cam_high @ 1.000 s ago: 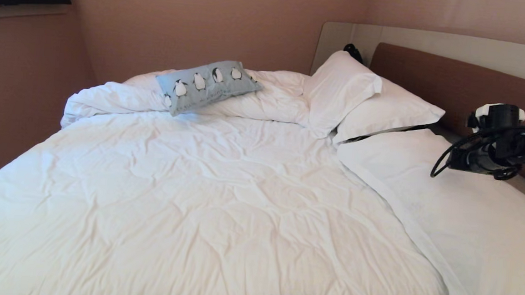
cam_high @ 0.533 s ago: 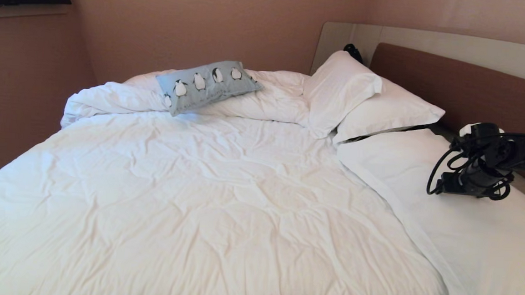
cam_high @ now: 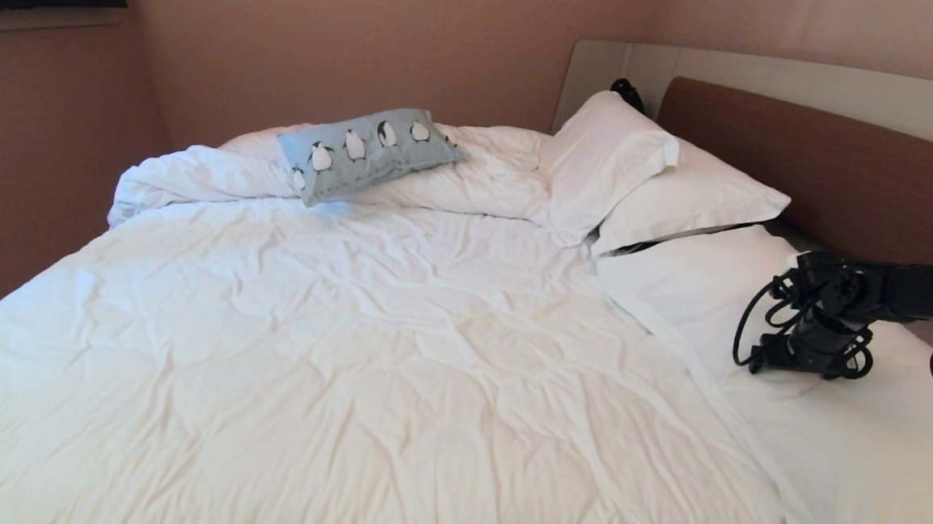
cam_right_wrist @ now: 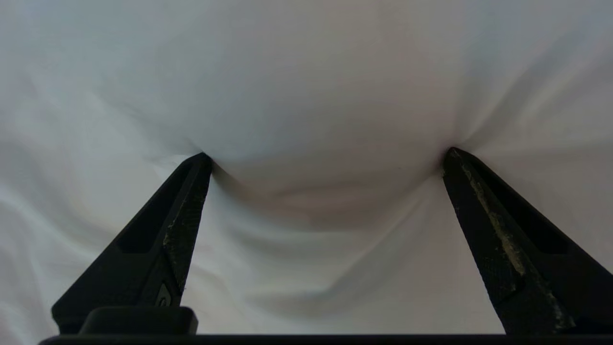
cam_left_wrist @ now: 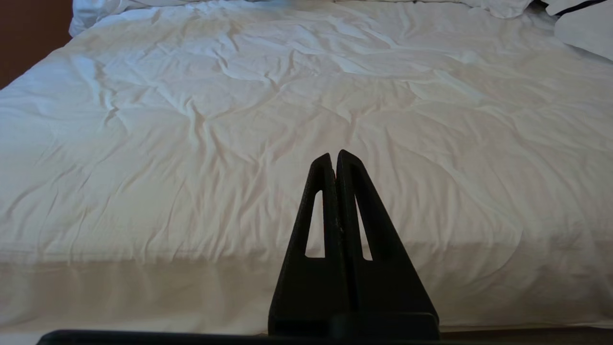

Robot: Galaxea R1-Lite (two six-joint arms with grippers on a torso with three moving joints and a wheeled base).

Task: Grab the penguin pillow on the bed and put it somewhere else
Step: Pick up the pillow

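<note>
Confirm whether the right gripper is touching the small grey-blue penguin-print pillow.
No: the right gripper presses its spread fingertips into plain white bedding, while the penguin pillow lies far off on the bunched white duvet.

A bedroom, possibly a hotel room, though the view is too narrow to be sure. A large bed (cam_high: 396, 355) with a rumpled white duvet (cam_high: 349, 328) fills the space; white pillows (cam_high: 649, 184) lean against a brown padded headboard (cam_high: 828, 171) set in a beige panel (cam_high: 769, 74). Plain pinkish walls (cam_high: 351, 36) meet in a corner behind it.
</note>
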